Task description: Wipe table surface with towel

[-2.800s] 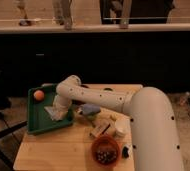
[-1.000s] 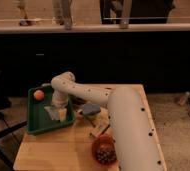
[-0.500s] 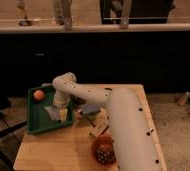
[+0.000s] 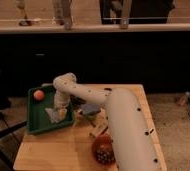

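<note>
A pale crumpled towel [image 4: 53, 114] lies in the green tray [image 4: 34, 126] at the left of the wooden table [image 4: 63, 150]. My white arm reaches from the lower right across the table and bends down over the tray. The gripper [image 4: 59, 108] hangs at the towel, low inside the tray, right at or on the cloth. The arm's wrist leaves most of the gripper in view.
An orange ball [image 4: 38, 94] sits in the tray's far left corner. A bluish-grey object [image 4: 90, 109] and some small items lie mid-table beside the arm. A red bowl [image 4: 103, 149] with dark contents stands at the front. A dark counter runs behind the table.
Since the earliest frame the gripper has gone down into the tray by the towel. Over the last second it has barely moved.
</note>
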Robot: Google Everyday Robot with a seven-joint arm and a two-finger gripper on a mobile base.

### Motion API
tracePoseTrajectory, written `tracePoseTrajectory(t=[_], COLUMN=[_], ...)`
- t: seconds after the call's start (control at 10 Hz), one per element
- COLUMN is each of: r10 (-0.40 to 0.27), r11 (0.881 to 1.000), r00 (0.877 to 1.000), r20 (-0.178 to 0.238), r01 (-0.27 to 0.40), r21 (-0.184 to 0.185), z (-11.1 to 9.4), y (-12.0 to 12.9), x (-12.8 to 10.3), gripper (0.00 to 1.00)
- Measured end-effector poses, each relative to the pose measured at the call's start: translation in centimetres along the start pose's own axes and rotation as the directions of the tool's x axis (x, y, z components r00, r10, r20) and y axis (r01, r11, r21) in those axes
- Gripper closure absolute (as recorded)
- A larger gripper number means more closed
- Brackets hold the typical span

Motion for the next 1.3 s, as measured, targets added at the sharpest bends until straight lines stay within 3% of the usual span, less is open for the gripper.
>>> tracePoseTrajectory(t=[0.4,0.7,1.3], r10=[0.0,0.009,0.011], r11=[1.0,1.0,0.997], r00=[1.0,1.0,1.0], r20=[-0.003,-0.013,-0.017], r01=[0.0,-0.009,-0.009], r21=[-0.002,0.006,0.078], z=[0.1,-0.2,-1.7], y=[0.3,1.0,0.9], x=[-0.1,0.0,0.0], gripper=[0.98,1.0,1.0])
